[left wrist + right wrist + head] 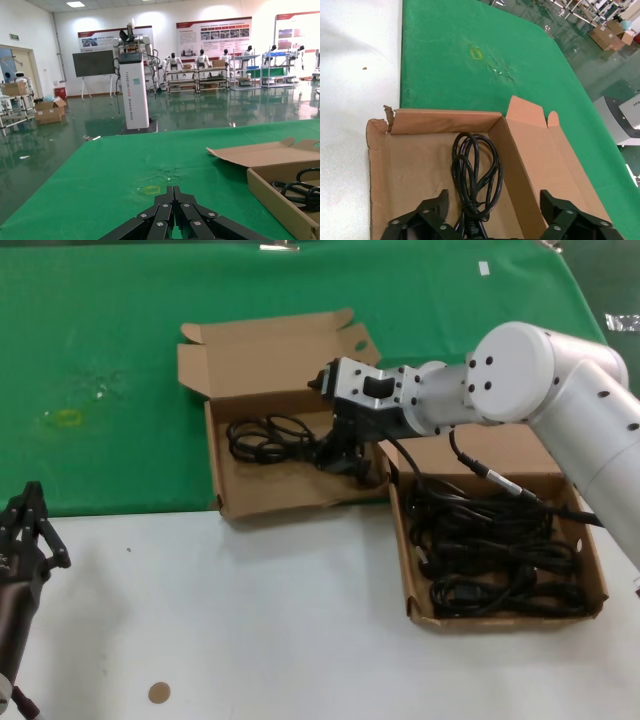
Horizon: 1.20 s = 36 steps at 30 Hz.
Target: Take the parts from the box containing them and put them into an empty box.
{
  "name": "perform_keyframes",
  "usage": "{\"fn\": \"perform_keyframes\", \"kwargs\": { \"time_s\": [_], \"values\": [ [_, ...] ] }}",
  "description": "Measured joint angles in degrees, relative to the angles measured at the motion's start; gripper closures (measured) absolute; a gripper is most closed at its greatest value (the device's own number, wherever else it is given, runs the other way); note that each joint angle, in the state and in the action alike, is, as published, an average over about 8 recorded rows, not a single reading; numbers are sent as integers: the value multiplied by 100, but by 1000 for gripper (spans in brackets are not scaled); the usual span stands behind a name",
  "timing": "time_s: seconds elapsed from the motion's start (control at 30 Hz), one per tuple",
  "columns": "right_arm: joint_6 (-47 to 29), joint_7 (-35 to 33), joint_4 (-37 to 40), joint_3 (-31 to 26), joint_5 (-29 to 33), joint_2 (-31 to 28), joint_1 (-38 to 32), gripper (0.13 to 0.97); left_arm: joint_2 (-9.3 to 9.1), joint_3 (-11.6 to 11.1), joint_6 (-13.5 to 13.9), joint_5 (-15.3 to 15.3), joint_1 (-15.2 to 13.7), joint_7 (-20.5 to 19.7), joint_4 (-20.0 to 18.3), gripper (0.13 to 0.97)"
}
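The box with the wavy lid flap [222, 480] stands open at the table's middle, with one coiled black power cord [268, 437] lying in it. My right gripper [345, 452] hangs over that box's right part, jaws wide open, with the cord's plug end below them. In the right wrist view the cord [472, 165] lies on the box floor [415, 165] between the spread jaws of my right gripper [494, 197]. The other box [500, 621] at the right holds several cord bundles [490, 550]; my arm hides its lid. My left gripper [35, 525] is shut and parked at the front left.
The boxes straddle the edge between the green cloth [100, 340] and the white table [250, 620]. A small brown disc [158, 692] lies near the front edge. The left wrist view shows my shut left gripper [174, 192] over the cloth and the box's corner [280, 200].
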<state>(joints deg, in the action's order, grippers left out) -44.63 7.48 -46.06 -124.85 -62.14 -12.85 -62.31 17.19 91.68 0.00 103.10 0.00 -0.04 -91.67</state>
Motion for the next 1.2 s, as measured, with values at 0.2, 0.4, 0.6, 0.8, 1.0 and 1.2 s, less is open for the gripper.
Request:
{"fn": "perform_keyframes", "kwargs": {
  "time_s": [0.2, 0.4, 0.6, 0.8, 1.0, 1.2],
  "values": [
    [-6, 45, -86, 11, 14, -28, 27, 418, 0, 0, 0, 0, 0, 0, 0, 942],
    [104, 30, -198, 93, -87, -39, 183, 355, 0, 0, 0, 0, 0, 0, 0, 937],
    [381, -22, -476, 298, -343, -64, 567, 250, 0, 0, 0, 0, 0, 1, 0, 883],
    [725, -83, -820, 552, -659, -95, 1044, 178, 0, 0, 0, 0, 0, 1, 0, 812],
    [1081, -147, -1176, 816, -987, -127, 1539, 154, 0, 0, 0, 0, 0, 2, 0, 722],
    [1439, -210, -1534, 1080, -1316, -160, 2035, 135, 0, 0, 0, 1, 0, 3, 0, 642]
  ]
}}
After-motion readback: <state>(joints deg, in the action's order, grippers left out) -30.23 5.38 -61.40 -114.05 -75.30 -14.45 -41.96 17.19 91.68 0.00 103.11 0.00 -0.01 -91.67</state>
